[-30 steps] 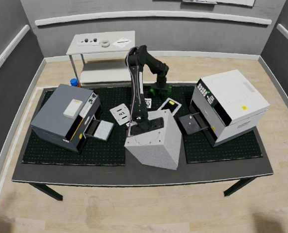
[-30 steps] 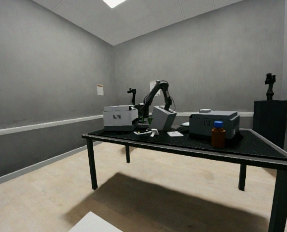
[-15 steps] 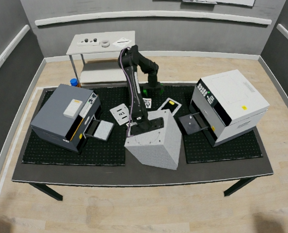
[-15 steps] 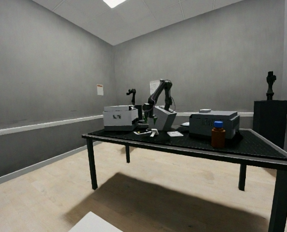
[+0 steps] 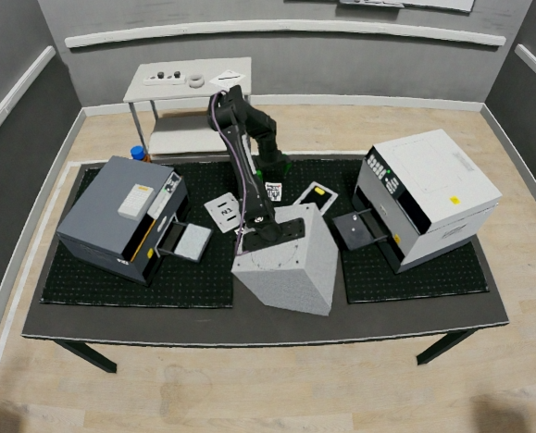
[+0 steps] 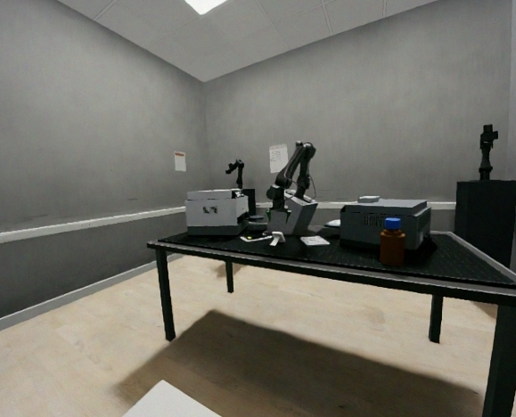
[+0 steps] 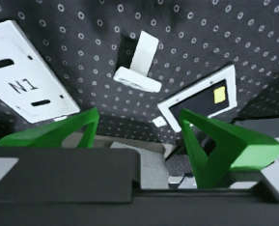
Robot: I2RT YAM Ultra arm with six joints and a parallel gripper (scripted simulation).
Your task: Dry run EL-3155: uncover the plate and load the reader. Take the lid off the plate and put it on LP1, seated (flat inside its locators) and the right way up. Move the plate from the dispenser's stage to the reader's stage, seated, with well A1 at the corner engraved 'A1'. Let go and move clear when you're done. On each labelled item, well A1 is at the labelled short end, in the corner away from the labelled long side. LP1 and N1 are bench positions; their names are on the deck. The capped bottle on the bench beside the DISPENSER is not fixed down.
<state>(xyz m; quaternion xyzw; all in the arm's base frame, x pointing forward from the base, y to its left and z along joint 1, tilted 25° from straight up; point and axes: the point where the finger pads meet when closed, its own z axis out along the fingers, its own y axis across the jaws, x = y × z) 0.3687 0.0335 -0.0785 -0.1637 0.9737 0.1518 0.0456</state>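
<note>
My gripper (image 5: 273, 170) (image 6: 279, 216) (image 7: 138, 112) is open and empty, above the back middle of the deck. A pale, flat block (image 5: 193, 241), the plate by its place, sits on the dispenser's stage; whether its lid is on cannot be told. The dispenser (image 5: 101, 200) (image 6: 383, 219) is the dark grey machine. The reader (image 5: 438, 174) (image 6: 213, 215) is the white machine, its dark stage (image 5: 344, 235) out and bare. The white N1 position (image 5: 215, 211) (image 6: 317, 243) (image 7: 46, 88) is bare. A white-rimmed position (image 5: 329, 202) (image 7: 232, 87) holds a yellow patch; its name is unreadable.
The capped amber bottle (image 5: 137, 153) (image 6: 392, 247) stands upright behind the dispenser. A small white bracket (image 5: 273, 191) (image 6: 276, 237) (image 7: 145, 53) stands between the two positions, near my gripper. The grey arm pedestal (image 5: 321, 265) stands between the machines.
</note>
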